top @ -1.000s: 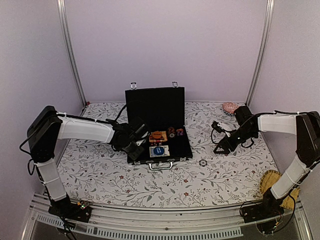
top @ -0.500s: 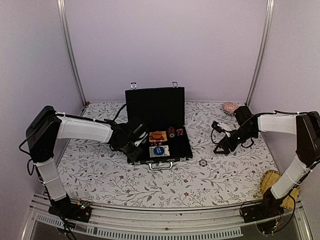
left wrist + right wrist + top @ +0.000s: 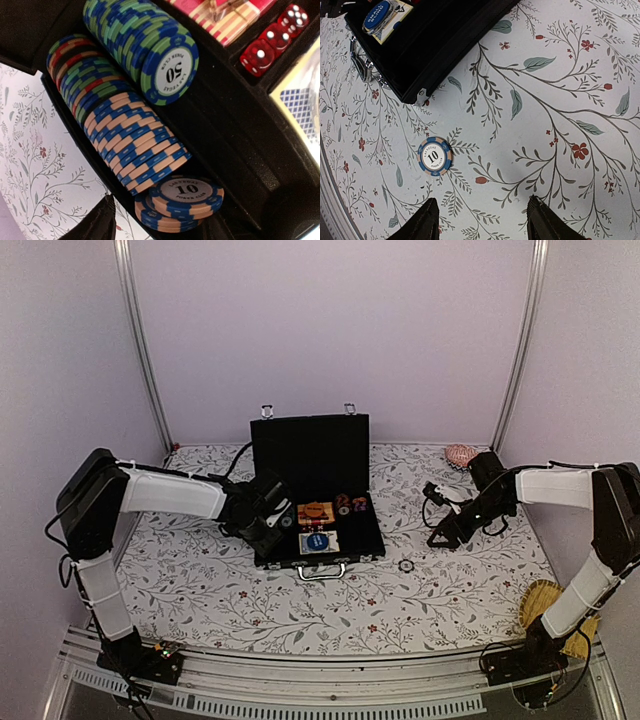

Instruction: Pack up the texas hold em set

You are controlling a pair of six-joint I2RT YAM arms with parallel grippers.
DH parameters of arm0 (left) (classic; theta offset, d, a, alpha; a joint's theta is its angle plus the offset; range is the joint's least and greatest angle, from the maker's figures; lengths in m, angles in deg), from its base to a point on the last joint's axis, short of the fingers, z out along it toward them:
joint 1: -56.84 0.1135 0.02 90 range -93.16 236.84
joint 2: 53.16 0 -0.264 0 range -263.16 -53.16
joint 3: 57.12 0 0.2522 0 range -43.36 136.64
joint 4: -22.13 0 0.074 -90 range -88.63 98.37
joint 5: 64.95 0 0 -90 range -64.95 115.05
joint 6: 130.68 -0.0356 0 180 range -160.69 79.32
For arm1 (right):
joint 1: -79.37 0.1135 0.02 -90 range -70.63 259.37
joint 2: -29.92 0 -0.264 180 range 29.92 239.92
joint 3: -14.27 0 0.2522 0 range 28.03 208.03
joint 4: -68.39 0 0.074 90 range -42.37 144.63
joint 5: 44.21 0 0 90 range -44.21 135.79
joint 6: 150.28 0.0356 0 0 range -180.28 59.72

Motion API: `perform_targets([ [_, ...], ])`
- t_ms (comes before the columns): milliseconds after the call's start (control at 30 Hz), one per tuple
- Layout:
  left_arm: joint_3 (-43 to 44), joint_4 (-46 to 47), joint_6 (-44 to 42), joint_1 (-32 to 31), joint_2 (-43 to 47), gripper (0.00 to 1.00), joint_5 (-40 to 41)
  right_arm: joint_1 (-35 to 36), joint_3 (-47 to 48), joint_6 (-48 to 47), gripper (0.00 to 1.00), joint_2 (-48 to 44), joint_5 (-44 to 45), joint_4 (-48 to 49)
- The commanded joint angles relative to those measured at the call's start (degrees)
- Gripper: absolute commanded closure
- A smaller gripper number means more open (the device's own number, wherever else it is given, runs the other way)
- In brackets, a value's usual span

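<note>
The black briefcase [image 3: 310,455] lies open mid-table with its lid upright. My left gripper [image 3: 272,525] hovers open over its left end. In the left wrist view, rows of green-blue "50" chips [image 3: 167,70] and blue-peach chips [image 3: 135,145] stand on edge. A small flat stack of "10" chips [image 3: 182,202] lies just ahead of my left gripper [image 3: 160,232], untouched. Red dice [image 3: 272,42] sit beyond. A lone "10" chip [image 3: 435,156] lies on the cloth right of the case [image 3: 430,50]. My right gripper [image 3: 482,222] hangs open above the cloth near the lone chip [image 3: 406,565].
A pink shell-like object [image 3: 460,453] sits at the back right. A yellow straw item [image 3: 545,605] lies near the right arm's base. The case's silver handle [image 3: 322,571] faces the near edge. Frame posts [image 3: 140,350] stand at the back corners.
My left gripper has shifted slightly back along the case's left end. The right arm and the lone chip have not moved.
</note>
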State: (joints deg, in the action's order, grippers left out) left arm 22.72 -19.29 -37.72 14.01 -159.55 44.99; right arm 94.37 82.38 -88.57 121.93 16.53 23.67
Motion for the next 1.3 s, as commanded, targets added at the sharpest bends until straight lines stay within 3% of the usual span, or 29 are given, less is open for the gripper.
perform_targets([
  [0,2.2,2.0,-1.1,1.1,-1.8,0.40,0.1,0.3,-0.7,-0.3,0.39,0.2,-0.4,-0.3],
  [400,2.7,1.5,-3.4,1.7,0.7,0.40,-6.1,0.2,-0.6,-0.3,0.39,0.5,-0.6,-0.3],
  [967,9.7,-0.1,-2.9,4.4,-5.7,0.41,-7.8,0.2,-0.7,-0.4,0.39,0.1,-0.6,-0.5],
  [1267,10.2,-1.7,-2.2,3.0,2.1,0.41,-12.3,0.2,-0.1,-0.5,0.39,-0.1,-0.7,-0.9],
])
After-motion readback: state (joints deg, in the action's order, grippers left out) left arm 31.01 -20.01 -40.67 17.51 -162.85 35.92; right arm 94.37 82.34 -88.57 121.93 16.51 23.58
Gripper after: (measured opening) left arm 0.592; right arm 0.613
